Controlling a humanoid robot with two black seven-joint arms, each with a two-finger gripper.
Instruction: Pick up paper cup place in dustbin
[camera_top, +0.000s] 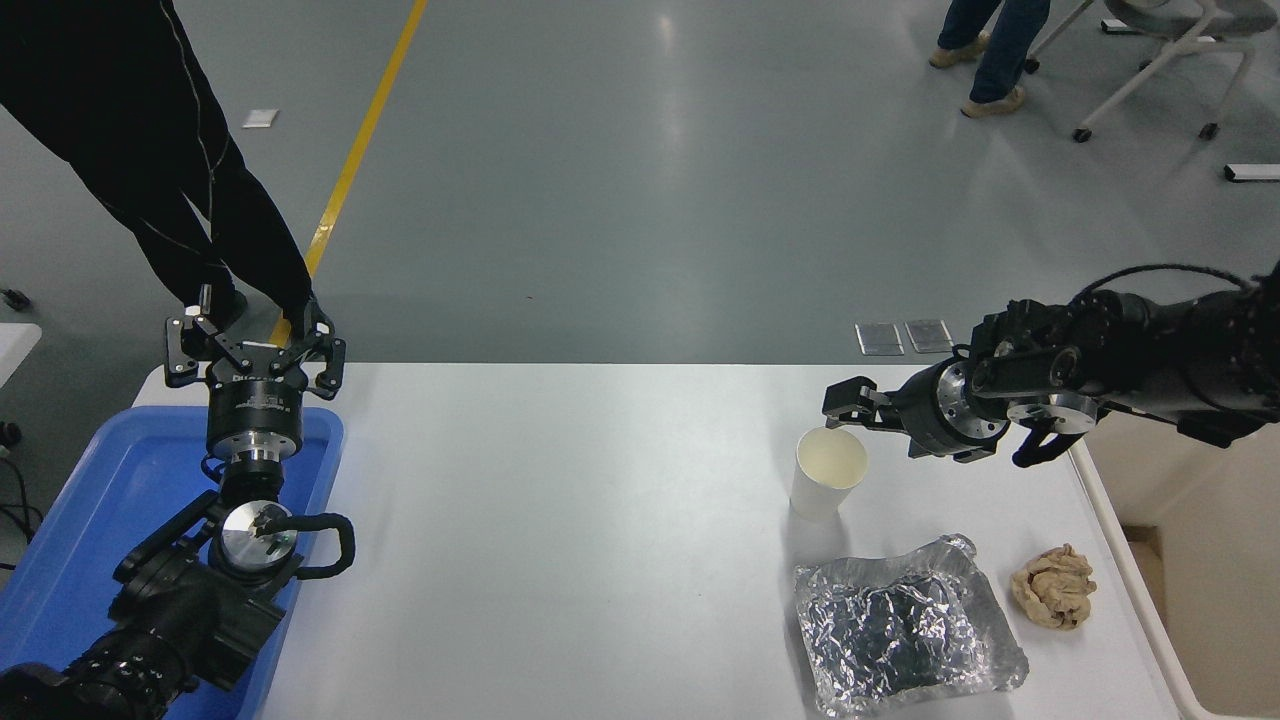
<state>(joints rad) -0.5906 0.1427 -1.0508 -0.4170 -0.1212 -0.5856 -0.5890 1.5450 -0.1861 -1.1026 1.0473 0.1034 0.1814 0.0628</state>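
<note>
One paper cup (828, 472) is standing upright on the table (600, 520), the right gripper (843, 402) being held just beyond its far rim, jaws open. Right of the cup, the dustbin (1130, 580) is waiting. The light cup could be tipped by a low sideways approach. The left gripper (254, 352), parked well left of the cup, is being held open.

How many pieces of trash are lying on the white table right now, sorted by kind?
Paper cup: 1
Crumpled foil sheet: 1
Crumpled brown paper ball: 1
Total: 3
</note>
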